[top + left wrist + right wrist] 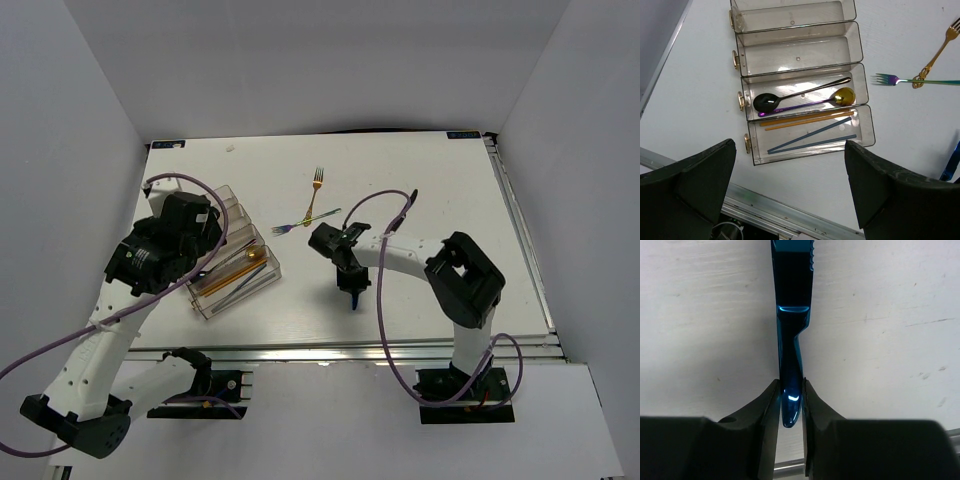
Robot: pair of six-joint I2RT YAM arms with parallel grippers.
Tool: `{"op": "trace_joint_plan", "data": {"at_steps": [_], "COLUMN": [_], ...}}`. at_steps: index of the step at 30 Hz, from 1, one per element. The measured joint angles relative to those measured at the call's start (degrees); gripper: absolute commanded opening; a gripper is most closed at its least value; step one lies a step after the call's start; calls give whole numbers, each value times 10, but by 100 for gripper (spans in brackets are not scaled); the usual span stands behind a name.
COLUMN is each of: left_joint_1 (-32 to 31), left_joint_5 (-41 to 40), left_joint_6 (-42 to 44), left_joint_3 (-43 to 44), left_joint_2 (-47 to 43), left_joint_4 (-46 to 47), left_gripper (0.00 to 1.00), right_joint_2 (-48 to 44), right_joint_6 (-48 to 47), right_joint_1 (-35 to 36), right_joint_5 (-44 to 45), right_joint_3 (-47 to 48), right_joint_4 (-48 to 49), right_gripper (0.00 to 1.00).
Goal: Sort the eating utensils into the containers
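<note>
Table [420,180]: white, flat top that carries everything listed.
Organiser tray [262,262]: clear plastic with long narrow compartments, lying askew. It is the reference for all places below.
Left gripper [789,155]: hangs directly above the tray, jaws spread as wide as they go, holding nothing.
Right gripper [790,390]: to the right of the tray and well apart from it, pinching the blue knife by the butt of its handle.
Blue knife [790,340]: held between the right gripper's fingers with its serrated blade pointing away from them. Whether it is clear of the table cannot be told.
Black spoon [771,101]: in the tray, second compartment from the near end.
Gold spoon [844,96]: same compartment, beside the black spoon, bowl at the opposite end.
Gold sticks [805,120]: a pair in the nearest compartment, along its far wall.
Blue sticks [812,140]: a pair in the nearest compartment, beside the gold pair.
Other compartments: the two beyond the spoons hold nothing that shows.
Iridescent fork [895,79]: on the table right of the tray, tines towards it.
Gold fork [940,47]: beyond the iridescent fork, its handle end crossing that fork's handle.
Handling, judged: the knife is thin, stiff and light polished metal, so probably slippery and apt to pivot in an end grip.
Best hold, judged: across the flat of the handle nearer mid-length, with firm pressure, then lowered lengthwise into an unused compartment.
</note>
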Motion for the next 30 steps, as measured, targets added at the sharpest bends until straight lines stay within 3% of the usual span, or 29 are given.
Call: {"op": "trace_joint_plan", "data": {"at_steps": [7,14,25,30], "left_joint_1": [0,0,0,0], "left_joint_5": [-9,-11,-3,42], "left_joint_6": [-31,-53,-68,-75], "left_joint_3": [0,-1,-22,-55], "left_joint_2": [-2,-15,-72,-100], "left_joint_4": [-7,-10,-1,34], "left_gripper": [98,98,98,98], "right_joint_2": [-35,-26,146,202], "right_joint_6": [-106,-256,-465,-518], "right_joint_1": [14,27,59,64], "right_joint_5": [-10,-69,-105,-122], "right_joint_3": [25,126,447,512], "right_joint_4": [29,75,74,74], "right_gripper": [0,0,0,0]}}
